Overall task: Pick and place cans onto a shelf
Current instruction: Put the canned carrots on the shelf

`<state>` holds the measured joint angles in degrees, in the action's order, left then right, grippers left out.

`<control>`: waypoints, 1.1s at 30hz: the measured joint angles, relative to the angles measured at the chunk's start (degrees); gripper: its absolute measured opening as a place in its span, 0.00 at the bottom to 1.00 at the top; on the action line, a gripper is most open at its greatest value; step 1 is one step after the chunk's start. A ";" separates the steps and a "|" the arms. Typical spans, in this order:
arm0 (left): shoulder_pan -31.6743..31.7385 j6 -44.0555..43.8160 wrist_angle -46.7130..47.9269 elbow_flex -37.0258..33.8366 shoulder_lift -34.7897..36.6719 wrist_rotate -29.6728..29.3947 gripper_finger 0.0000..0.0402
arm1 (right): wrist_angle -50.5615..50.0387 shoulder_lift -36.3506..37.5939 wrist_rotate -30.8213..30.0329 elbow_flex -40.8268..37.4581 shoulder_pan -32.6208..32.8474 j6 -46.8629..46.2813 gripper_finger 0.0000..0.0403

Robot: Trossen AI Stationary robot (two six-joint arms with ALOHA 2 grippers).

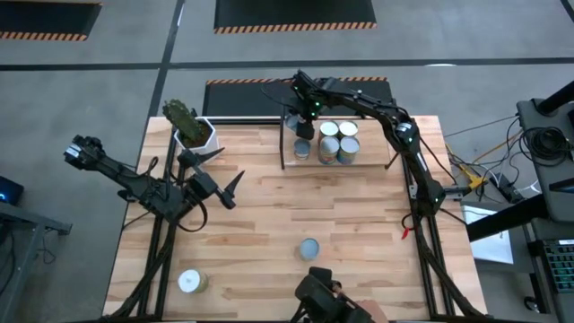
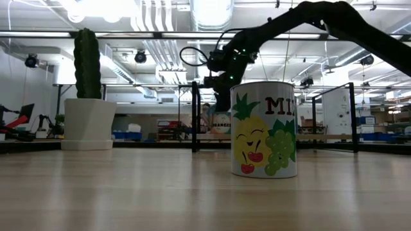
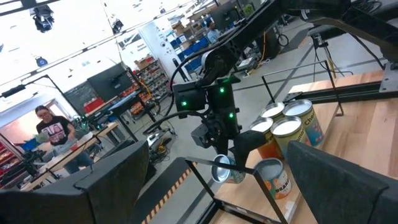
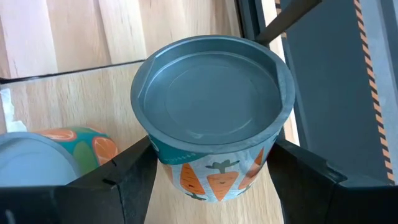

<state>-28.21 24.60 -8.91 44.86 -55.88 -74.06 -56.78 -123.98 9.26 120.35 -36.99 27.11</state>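
Note:
My right gripper [image 1: 305, 124] reaches over the far left end of the shelf [image 1: 375, 158] and is shut on a carrot-label can [image 4: 214, 124] with a grey top. It also shows in the left wrist view [image 3: 225, 169]. Several cans [image 1: 338, 140] stand on the shelf board, one with an orange label [image 4: 74, 140] next to the held can. My left gripper [image 1: 224, 170] waits open and empty over the table's left part. A fruit-label can [image 1: 308, 248] stands upright on the table at near centre, and a white-topped can [image 1: 189, 282] stands at near left. My right gripper pinches the carrot-label can between its two fingers on opposite sides of the side wall [image 4: 163, 163], just below the top rim. The fingers come from above, slanting down. The can's top faces up. I cannot tell whether its base rests on the shelf board.
A white pot with a cactus [image 1: 193, 130] stands at the table's far left. The shelf's black posts and rails [image 4: 273, 22] run close by the held can. A dark device [image 1: 323, 301] sits at the near edge. A person [image 3: 53, 130] is in the room beyond.

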 joint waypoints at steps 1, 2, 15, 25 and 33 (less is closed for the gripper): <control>-0.01 0.00 -0.02 0.00 0.00 0.00 0.90 | 0.14 0.00 0.00 -0.30 -0.02 0.01 0.65; -0.02 0.00 -0.02 0.00 0.00 0.00 0.90 | 0.18 0.00 -0.02 -0.62 -0.02 0.20 0.65; -0.01 0.00 -0.02 0.00 0.00 0.09 0.90 | 0.10 0.03 -0.24 -1.72 -0.02 0.63 0.82; 0.00 0.02 -0.02 0.00 0.00 0.13 0.90 | -3.36 0.22 -0.26 0.83 0.00 0.90 0.84; 0.00 0.02 -0.01 0.00 0.00 0.15 0.90 | -6.76 0.66 -0.26 5.20 0.00 0.53 0.81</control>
<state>-28.21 24.62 -8.92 44.86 -55.88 -73.91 -63.54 -123.33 8.99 125.54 -36.99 27.64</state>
